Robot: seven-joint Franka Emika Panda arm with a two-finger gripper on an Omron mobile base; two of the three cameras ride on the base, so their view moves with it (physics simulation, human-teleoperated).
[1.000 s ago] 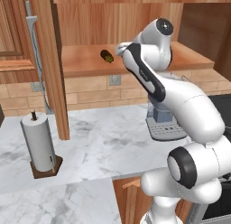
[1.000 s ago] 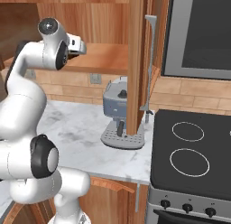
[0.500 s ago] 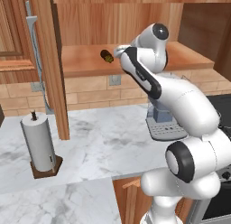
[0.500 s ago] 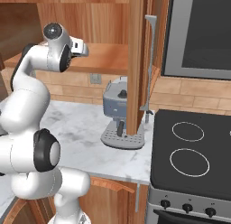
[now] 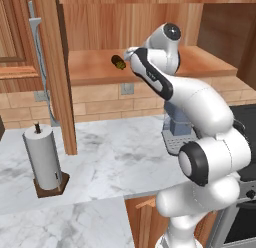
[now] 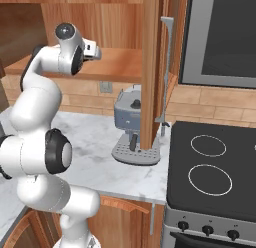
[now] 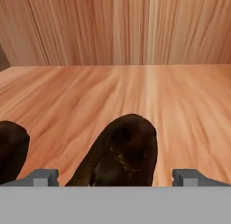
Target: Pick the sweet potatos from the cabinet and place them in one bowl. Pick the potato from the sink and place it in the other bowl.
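Even, bright rendered light, no glare, soft shadow under the cabinet (image 5: pixel 150 67) shelf falling on the brick wall, faint shadow beside the paper towel roll (image 5: pixel 44 161), hand view soft and smeared, wood grain blurred, near sweet potatos (image 7: pixel 122 153) dark and unsharp

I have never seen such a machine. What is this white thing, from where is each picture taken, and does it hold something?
The white thing is a robot arm reaching into an open wooden cabinet. Two pictures come from cameras behind the arm, on its left and right. The third comes from a camera on its hand, looking along the gripper.

On the shelf lie two dark sweet potatoes: one sits between the open fingertips, the other beside it. Nothing is held yet.

On the marble counter stand a paper towel roll and a grey coffee machine. A black stove is on the right.
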